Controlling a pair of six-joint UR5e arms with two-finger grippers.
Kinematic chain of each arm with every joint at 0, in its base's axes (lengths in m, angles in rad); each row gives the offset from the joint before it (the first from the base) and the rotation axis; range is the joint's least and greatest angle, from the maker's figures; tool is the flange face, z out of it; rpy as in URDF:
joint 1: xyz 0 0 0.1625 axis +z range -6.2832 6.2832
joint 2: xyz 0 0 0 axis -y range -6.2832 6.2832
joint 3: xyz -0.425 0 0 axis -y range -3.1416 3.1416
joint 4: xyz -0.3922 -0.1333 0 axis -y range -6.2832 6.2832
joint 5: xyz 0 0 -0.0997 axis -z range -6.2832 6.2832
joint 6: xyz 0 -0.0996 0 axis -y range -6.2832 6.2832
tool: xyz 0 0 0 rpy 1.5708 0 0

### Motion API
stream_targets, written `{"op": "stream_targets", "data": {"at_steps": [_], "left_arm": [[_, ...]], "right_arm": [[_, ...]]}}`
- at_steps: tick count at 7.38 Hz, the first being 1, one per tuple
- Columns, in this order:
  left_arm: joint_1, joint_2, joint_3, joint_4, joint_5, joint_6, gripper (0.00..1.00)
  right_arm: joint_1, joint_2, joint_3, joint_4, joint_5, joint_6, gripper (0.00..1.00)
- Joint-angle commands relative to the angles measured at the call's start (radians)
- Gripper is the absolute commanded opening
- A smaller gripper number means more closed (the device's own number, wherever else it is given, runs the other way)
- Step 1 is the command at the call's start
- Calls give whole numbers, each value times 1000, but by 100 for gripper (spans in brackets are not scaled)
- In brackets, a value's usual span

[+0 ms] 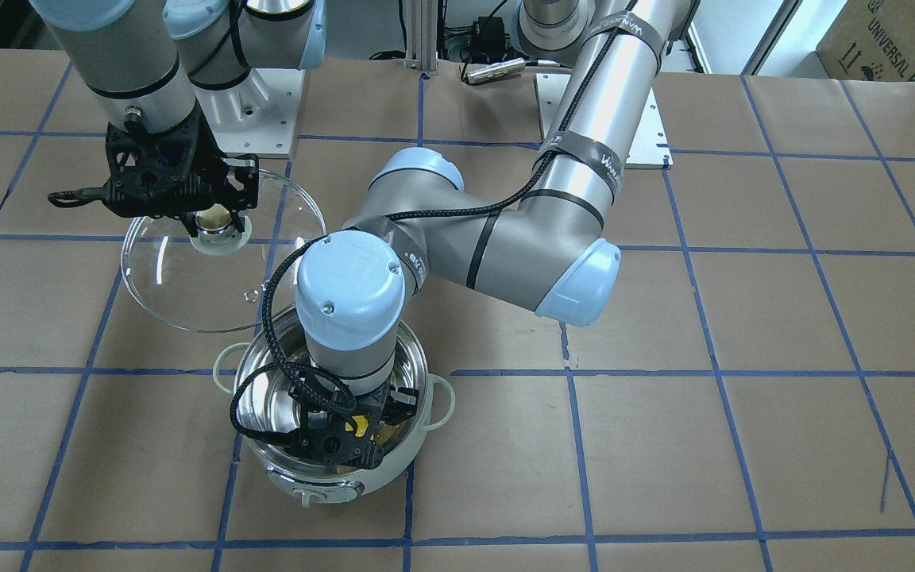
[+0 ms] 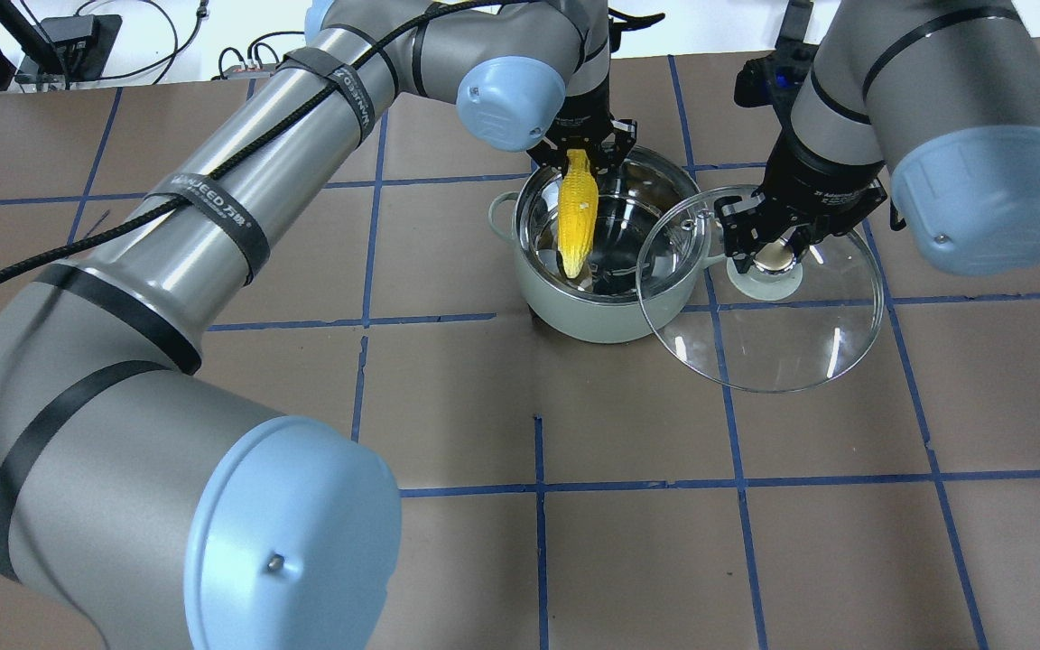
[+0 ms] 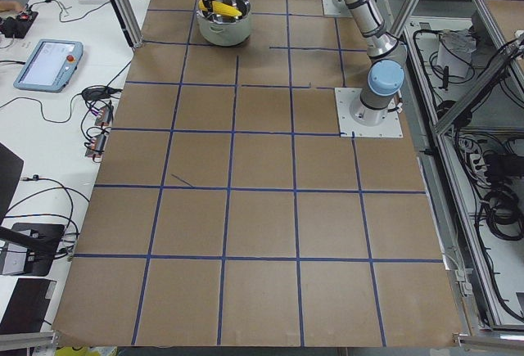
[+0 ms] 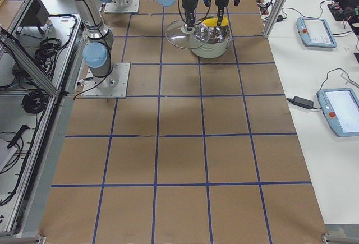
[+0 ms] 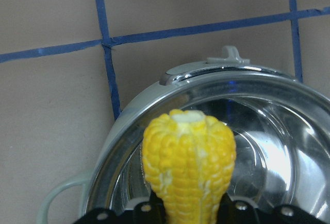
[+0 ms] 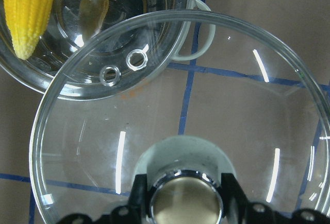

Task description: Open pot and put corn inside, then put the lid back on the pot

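The pale mint pot (image 2: 606,311) stands open on the table, its steel inside showing; it also shows in the front view (image 1: 418,445). My left gripper (image 2: 580,153) is opening around the yellow corn (image 2: 576,212) and still holds it over the pot's opening, tip pointing down into it. The corn fills the lower middle of the left wrist view (image 5: 188,170). My right gripper (image 2: 768,253) is shut on the metallic knob (image 6: 185,203) of the clear glass lid (image 2: 782,343). It holds the lid in the air beside the pot, the lid's edge overlapping the pot's rim.
The table is brown paper with a grid of blue tape lines (image 2: 538,492). My left arm's elbow (image 1: 577,278) reaches across the table middle. Operator tables with tablets (image 4: 317,31) run along the far side.
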Motion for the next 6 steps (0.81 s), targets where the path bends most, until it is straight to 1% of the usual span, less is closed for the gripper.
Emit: {"op": "stream_targets", "data": {"at_steps": [1,3,4,6], "left_arm": [[-3,-14,3,3,1,-20,100],[7,15,6,-2,-4,-6,100],[27,45,-8,-11,1,-3,100],[117,119,-52,-43,5,78,100]], "right_arm": [[0,1,0,0,0,0,42],[0,1,-1,-2,0,0,42],[0,-1,-1,0,0,0,42],[0,-1,0,-2,2,0,42]]}}
